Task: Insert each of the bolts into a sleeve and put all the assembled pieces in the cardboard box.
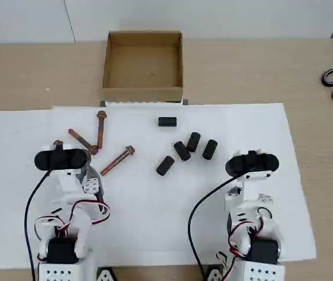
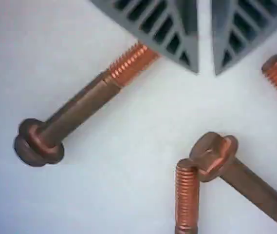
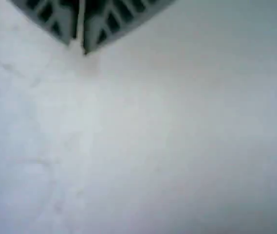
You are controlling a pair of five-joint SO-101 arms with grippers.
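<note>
Left gripper (image 2: 206,72) hangs over the copper bolts (image 1: 101,130) scattered on the left of the white paper sheet (image 1: 260,123), its jaws a narrow slit apart and gripping nothing. Right gripper (image 3: 80,48), jaws pressed together, sits over bare paper. Five black sleeves (image 1: 181,151) lie loose at centre. At the sheet's far edge, the cardboard box (image 1: 143,93) shows its bare brown floor.
</note>
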